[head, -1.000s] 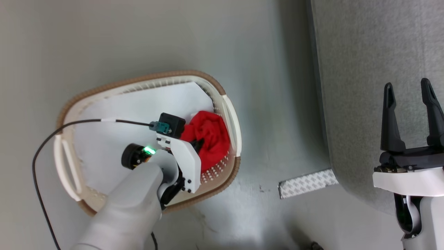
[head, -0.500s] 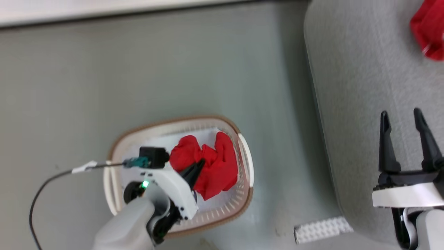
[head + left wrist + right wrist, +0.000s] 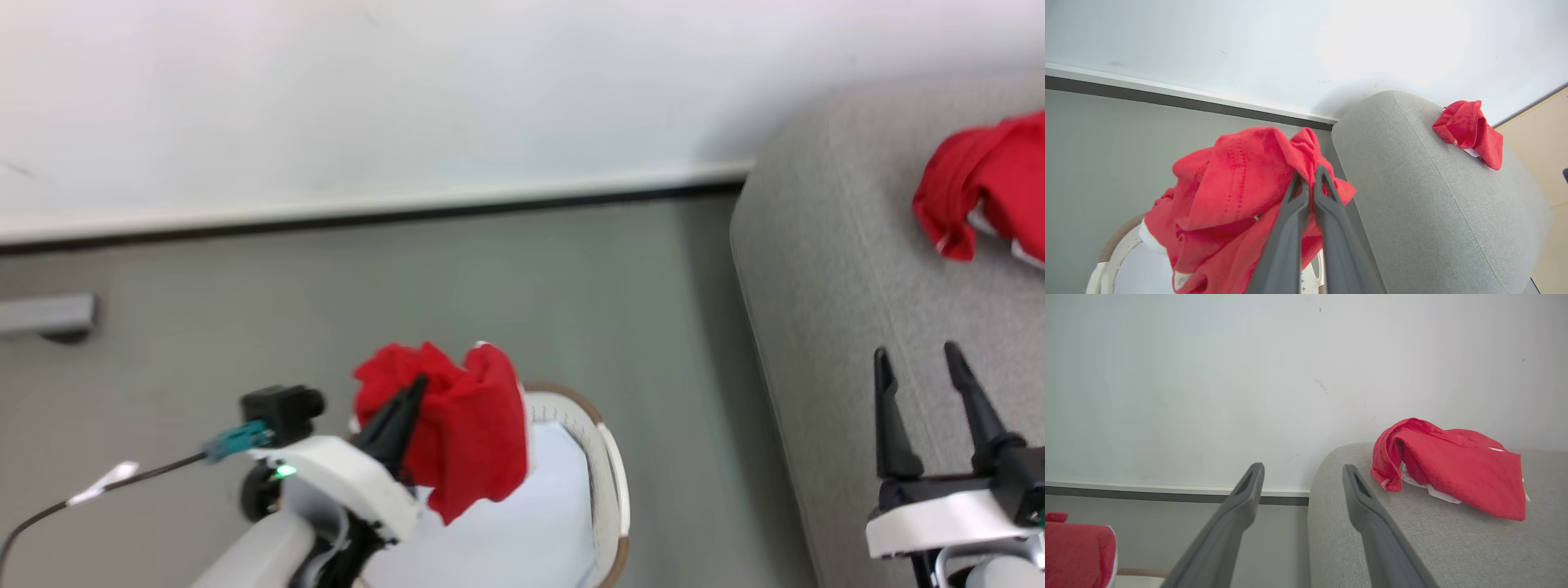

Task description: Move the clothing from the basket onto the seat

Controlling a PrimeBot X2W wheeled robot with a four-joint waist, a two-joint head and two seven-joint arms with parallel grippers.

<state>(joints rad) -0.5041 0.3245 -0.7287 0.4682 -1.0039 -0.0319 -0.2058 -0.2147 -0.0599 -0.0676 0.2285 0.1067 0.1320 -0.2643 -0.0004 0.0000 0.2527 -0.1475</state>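
Observation:
My left gripper (image 3: 412, 392) is shut on a red garment (image 3: 457, 425) that hangs bunched above the cream basket (image 3: 608, 482). The left wrist view shows both fingers (image 3: 1294, 212) pinched together in the red fabric (image 3: 1237, 183), with the basket rim (image 3: 1118, 241) below. A second red garment (image 3: 980, 184) with white trim lies on the grey seat (image 3: 824, 269) at the far right, also seen as a red garment (image 3: 1449, 465) on the seat (image 3: 1351, 547) from the right wrist. My right gripper (image 3: 918, 363) stands open over the seat's near part, holding nothing.
A white wall with a dark skirting strip (image 3: 367, 214) runs behind the grey floor (image 3: 245, 310). A grey bar (image 3: 49, 314) sticks out at the far left. A black cable (image 3: 98, 490) trails from my left wrist. White sheet (image 3: 522, 523) lines the basket.
The left gripper has lifted the red garment out of the basket. The head camera has tilted up, so the wall and the garment on the seat come into view. The right gripper stays open.

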